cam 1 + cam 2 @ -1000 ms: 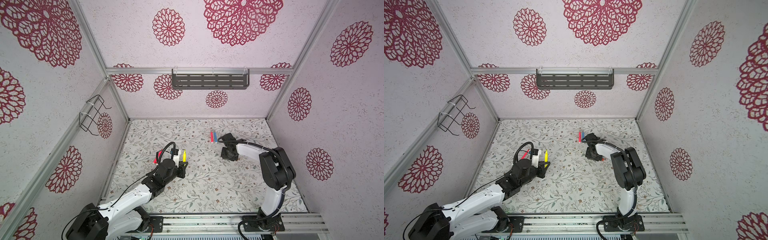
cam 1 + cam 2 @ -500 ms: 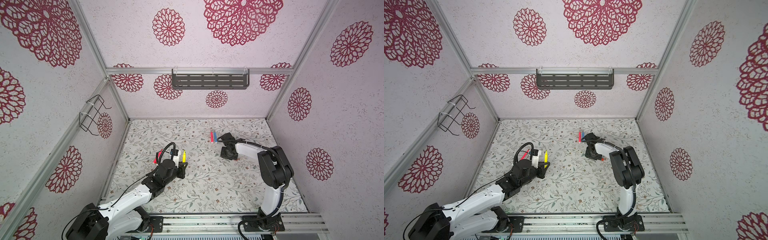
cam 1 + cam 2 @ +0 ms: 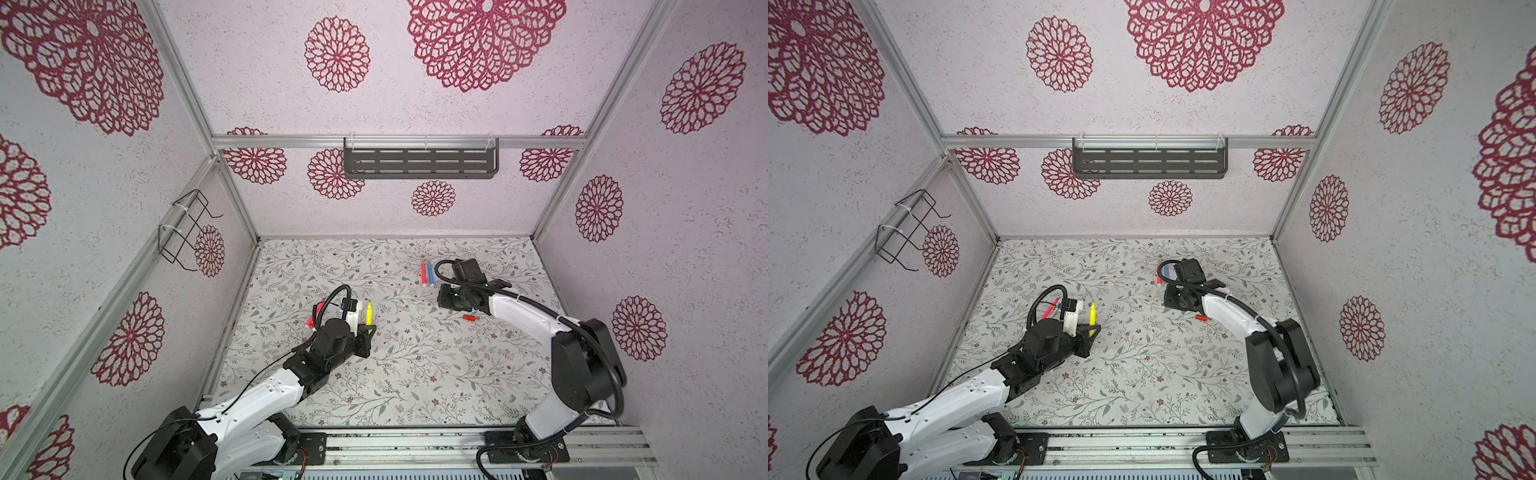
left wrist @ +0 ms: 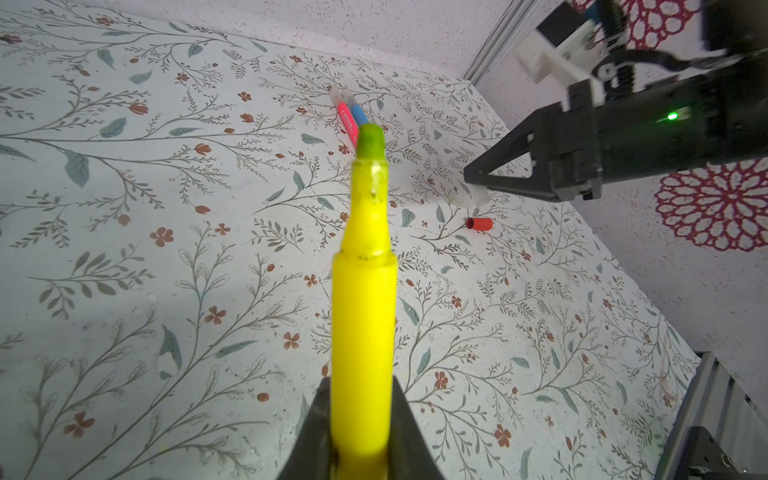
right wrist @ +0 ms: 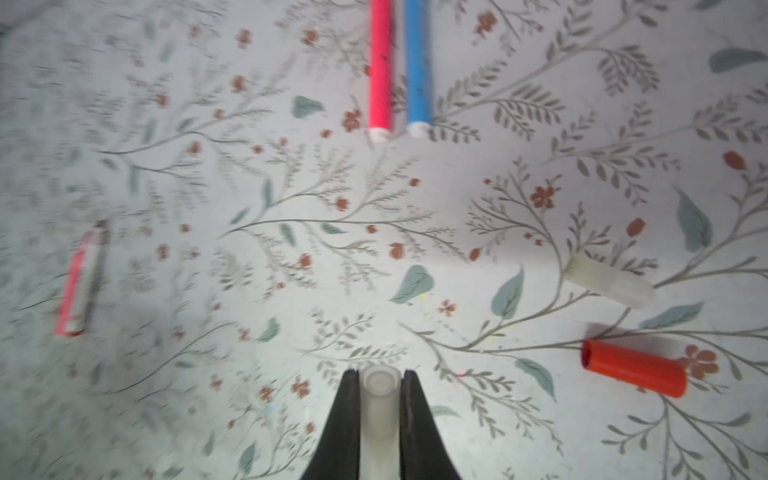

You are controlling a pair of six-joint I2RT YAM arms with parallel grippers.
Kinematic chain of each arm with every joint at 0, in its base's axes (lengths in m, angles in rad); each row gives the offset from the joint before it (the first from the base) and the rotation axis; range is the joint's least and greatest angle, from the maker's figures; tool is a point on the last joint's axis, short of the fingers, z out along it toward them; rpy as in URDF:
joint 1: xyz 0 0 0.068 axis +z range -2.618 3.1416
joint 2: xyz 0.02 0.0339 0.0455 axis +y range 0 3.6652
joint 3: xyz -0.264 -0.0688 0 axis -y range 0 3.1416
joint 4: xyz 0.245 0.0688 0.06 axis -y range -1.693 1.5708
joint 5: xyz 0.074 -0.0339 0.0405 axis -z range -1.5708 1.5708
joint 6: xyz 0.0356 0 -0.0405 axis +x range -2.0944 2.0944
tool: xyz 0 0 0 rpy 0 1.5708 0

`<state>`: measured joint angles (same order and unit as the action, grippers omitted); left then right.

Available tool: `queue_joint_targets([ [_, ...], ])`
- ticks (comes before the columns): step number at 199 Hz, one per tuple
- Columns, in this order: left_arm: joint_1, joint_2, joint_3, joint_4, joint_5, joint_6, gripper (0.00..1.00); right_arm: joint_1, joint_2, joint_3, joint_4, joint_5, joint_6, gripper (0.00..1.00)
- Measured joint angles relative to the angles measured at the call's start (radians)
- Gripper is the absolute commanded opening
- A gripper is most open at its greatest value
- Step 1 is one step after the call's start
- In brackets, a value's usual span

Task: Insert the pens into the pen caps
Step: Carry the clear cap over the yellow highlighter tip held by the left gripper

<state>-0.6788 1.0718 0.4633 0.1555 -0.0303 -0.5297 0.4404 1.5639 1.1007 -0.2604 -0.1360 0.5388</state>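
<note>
My left gripper (image 4: pixel 360 388) is shut on a yellow pen (image 4: pixel 365 291) and holds it upright with its bare greenish tip up, seen left of centre in both top views (image 3: pixel 369 312) (image 3: pixel 1092 312). My right gripper (image 5: pixel 379 376) is shut on a pale translucent pen cap (image 5: pixel 378 386), low over the mat at the back right. A pink pen (image 5: pixel 380 66) and a blue pen (image 5: pixel 417 62) lie side by side just beyond it. A red cap (image 5: pixel 633 368) and another clear cap (image 5: pixel 609 286) lie loose beside it. A red pen (image 3: pixel 313 316) lies left of my left wrist.
The floral mat (image 3: pixel 415 374) is walled on three sides. A dark slotted shelf (image 3: pixel 419 162) hangs on the back wall and a wire rack (image 3: pixel 183 232) on the left wall. An aluminium rail (image 3: pixel 415 440) runs along the front edge.
My right gripper's jaws have come together on the clear cap. The right arm's elbow has swung toward the front right, and the red cap now shows beside the forearm. The left arm is still.
</note>
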Motion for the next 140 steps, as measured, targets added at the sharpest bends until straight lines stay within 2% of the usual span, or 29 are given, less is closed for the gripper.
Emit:
queue_joint_targets([
  [23, -0.002, 0.02, -0.001, 0.054, 0.026, -0.019, 0.0, 0.0, -0.124, -0.108, 0.19, -0.122, 0.021, 0.06],
  [45, -0.015, 0.064, -0.002, 0.112, 0.05, -0.036, 0.0, 0.0, -0.18, -0.201, 0.385, -0.237, 0.075, 0.08],
  [93, -0.078, 0.198, 0.007, 0.262, 0.108, -0.068, 0.0, 0.001, -0.186, -0.329, 0.774, -0.397, 0.24, 0.1],
  [140, -0.124, 0.307, 0.08, 0.348, 0.158, -0.075, 0.0, 0.015, -0.161, -0.357, 1.058, -0.476, 0.357, 0.1],
])
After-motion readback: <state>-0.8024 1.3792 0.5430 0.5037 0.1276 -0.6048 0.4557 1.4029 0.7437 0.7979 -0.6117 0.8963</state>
